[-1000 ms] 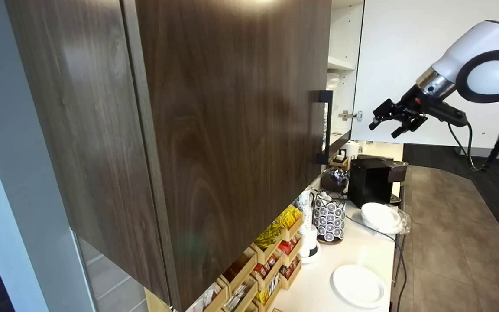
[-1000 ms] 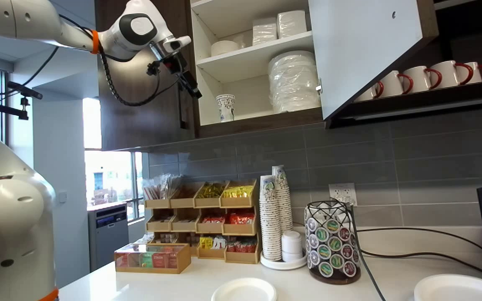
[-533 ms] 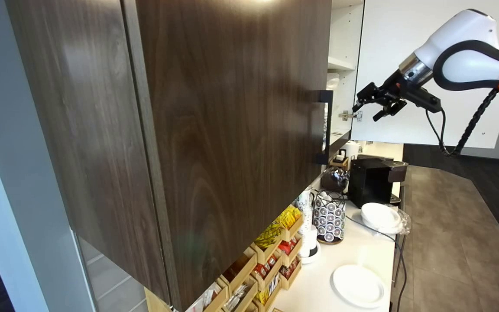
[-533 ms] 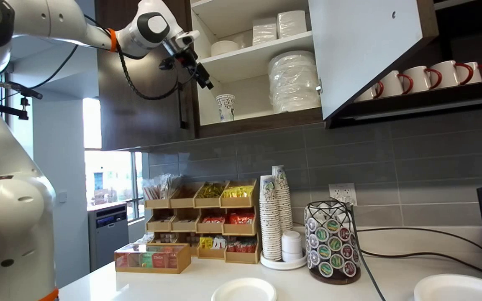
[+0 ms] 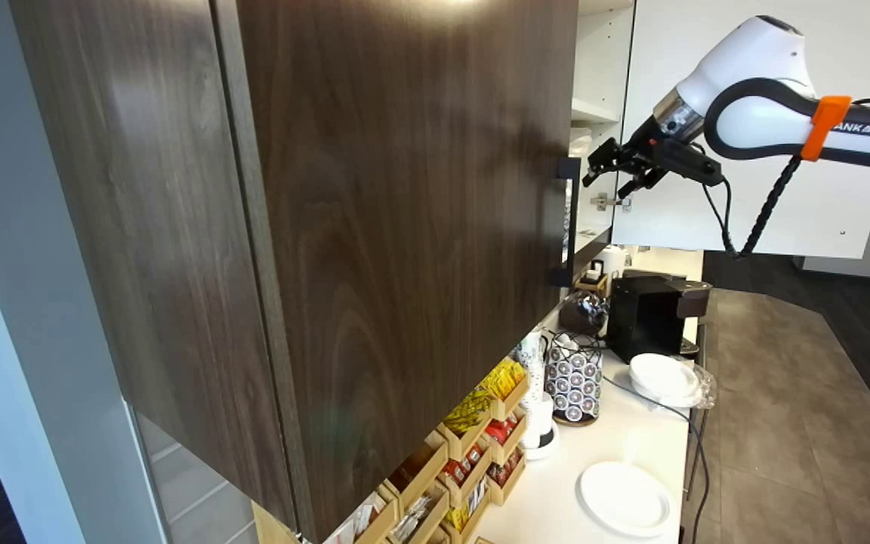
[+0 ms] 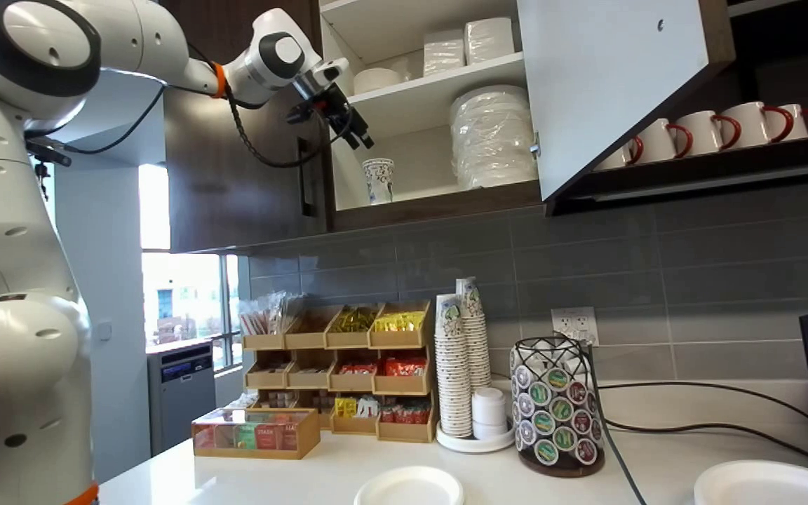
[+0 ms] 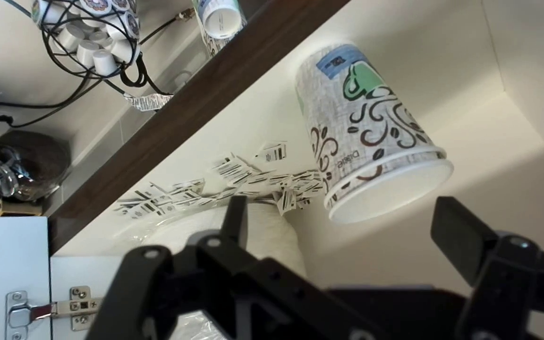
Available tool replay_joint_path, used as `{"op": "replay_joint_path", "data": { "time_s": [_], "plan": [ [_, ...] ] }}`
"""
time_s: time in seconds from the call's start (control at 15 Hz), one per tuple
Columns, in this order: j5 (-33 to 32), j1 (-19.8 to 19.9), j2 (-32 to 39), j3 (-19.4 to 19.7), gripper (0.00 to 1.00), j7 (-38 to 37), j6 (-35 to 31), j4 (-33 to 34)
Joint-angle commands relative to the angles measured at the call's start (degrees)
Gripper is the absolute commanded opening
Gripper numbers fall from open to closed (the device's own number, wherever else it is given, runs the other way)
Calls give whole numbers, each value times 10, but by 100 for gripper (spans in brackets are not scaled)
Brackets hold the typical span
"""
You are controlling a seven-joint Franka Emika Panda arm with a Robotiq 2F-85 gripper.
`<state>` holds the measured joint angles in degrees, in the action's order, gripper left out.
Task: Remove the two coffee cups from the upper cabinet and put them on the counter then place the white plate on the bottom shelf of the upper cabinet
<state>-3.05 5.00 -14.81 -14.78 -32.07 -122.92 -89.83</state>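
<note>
Two patterned paper coffee cups (image 7: 371, 118), nested with two rims showing, stand upright on the bottom shelf (image 6: 421, 193) of the upper cabinet (image 6: 346, 158). They also show in an exterior view (image 6: 379, 181). My gripper (image 7: 340, 215) is open and empty. In the wrist view the cups lie beyond the gap between its fingers, not touched. In an exterior view the gripper (image 6: 362, 144) is just above and left of the cups' rim. The gripper (image 5: 606, 187) also shows by the cabinet opening. The white plate (image 5: 625, 499) lies on the counter (image 5: 563, 499); it also shows in an exterior view (image 6: 409, 487).
A wrapped white stack (image 6: 494, 140) stands on the same shelf, right of the cups. The white cabinet door (image 6: 614, 77) is open. A dark wood door with a handle (image 6: 304, 179) borders the opening. Below stand a snack rack (image 6: 355, 379), cup stacks (image 6: 454, 379) and a pod holder (image 6: 558, 407).
The arm has moved toward the cabinet opening: leftward in an exterior view, rightward and slightly up in another, closer to the cups. Cups and plate have not moved.
</note>
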Motion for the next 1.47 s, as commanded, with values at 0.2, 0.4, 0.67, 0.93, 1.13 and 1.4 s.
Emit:
{"op": "replay_joint_path", "data": {
  "time_s": [0.2,0.4,0.67,0.93,1.13,1.4],
  "plan": [
    [-71,-30,85,7,100,-43,12,88],
    [-93,-45,113,14,100,-59,32,119],
    [-110,-62,124,28,100,-67,91,138],
    [-104,-42,122,16,71,-60,131,147],
    [-98,-40,122,16,46,-61,141,151],
    [-81,-41,124,16,15,-70,131,145]
  ]
}}
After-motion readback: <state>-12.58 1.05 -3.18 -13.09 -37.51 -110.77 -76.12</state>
